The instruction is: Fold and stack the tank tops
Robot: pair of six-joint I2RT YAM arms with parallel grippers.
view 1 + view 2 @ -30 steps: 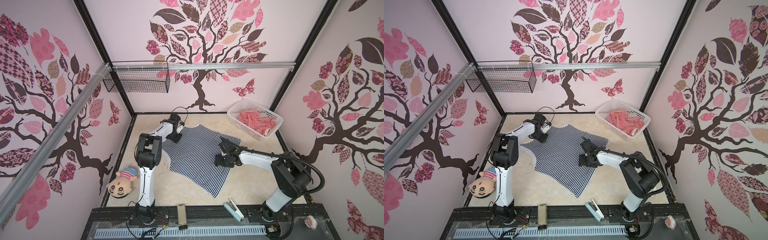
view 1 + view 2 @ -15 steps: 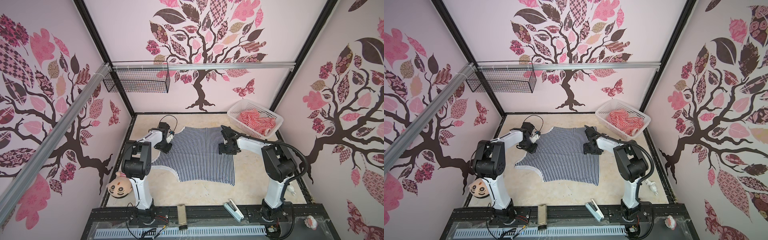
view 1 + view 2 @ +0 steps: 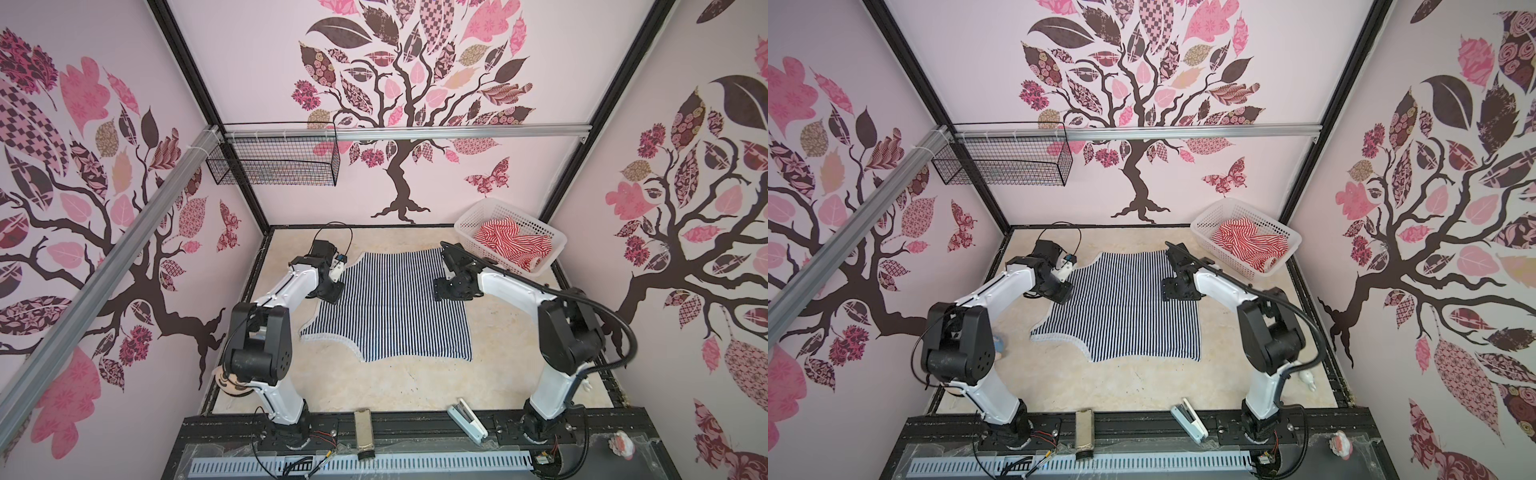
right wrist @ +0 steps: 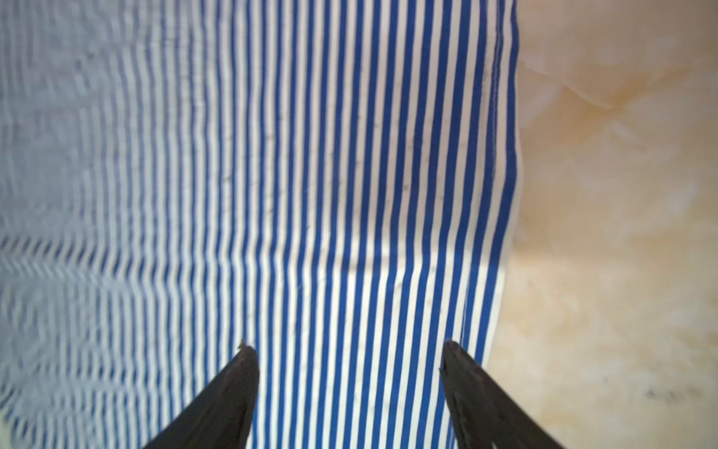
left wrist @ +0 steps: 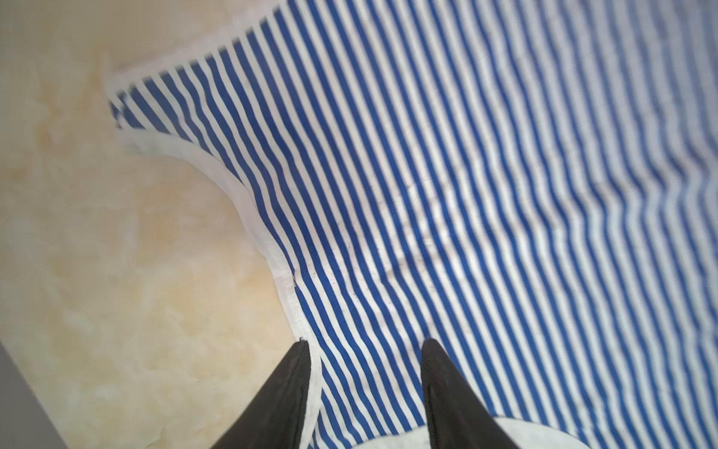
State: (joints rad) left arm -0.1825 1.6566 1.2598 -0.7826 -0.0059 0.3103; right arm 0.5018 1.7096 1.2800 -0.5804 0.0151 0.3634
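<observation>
The navy-and-white tank top lies spread flat on the beige tabletop, hem to the right, armholes to the left. My left gripper is low over its left edge by the white armhole trim, jaws open, with the cloth flat beneath them. My right gripper is low over the hem side, jaws open wide over flat cloth. The red-and-white tank top lies crumpled in the white basket at the back right.
A plush doll lies at the front left, mostly hidden behind the left arm. A stapler and a small block sit at the front edge. A black wire basket hangs on the back wall.
The navy top lay diagonally a second ago. Both grippers have turned it square and spread it flat, moving apart to its two sides. Little has shifted in the last half second.
</observation>
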